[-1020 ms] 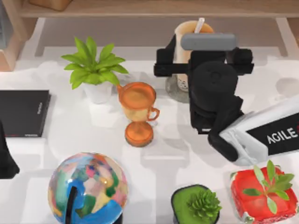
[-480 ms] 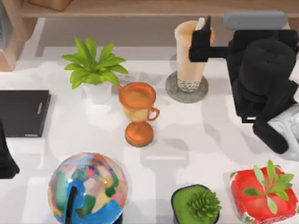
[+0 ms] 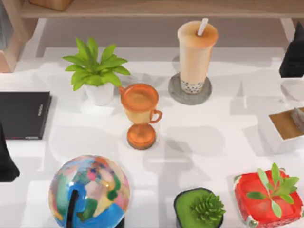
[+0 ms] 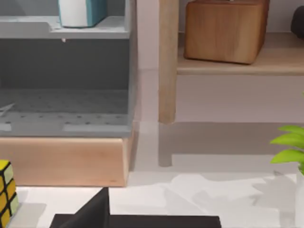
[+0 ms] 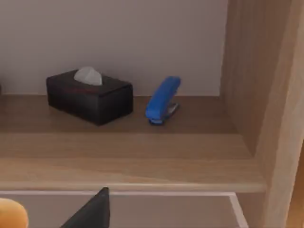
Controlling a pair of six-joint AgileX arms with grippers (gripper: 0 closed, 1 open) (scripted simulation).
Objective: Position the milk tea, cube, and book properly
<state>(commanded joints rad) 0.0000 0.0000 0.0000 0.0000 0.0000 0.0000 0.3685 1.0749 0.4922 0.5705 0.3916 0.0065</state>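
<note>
Top view: milk tea point(image 3: 197, 54) upright on coaster point(image 3: 176, 93), goblet point(image 3: 139, 107) near.

Open table point(image 3: 209, 142) lies right of the orange goblet point(image 3: 139, 111); the milk tea point(image 3: 196, 54) stands behind.

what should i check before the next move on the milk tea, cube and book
1. Milk tea upright on the grey coaster: ok.
2. Milk tea free of any gripper: ok; the right arm sits at the table's right edge, apart from the cup.
3. Cube located: ok, in the left wrist view, on the table in front of the wooden cabinet base.
4. Book placed: cannot tell; a teal and white book stands on the grey shelf, cropped.
5. Left arm parked at the table's left edge: ok.
6. Gripper fingers open or shut: cannot tell.
</note>
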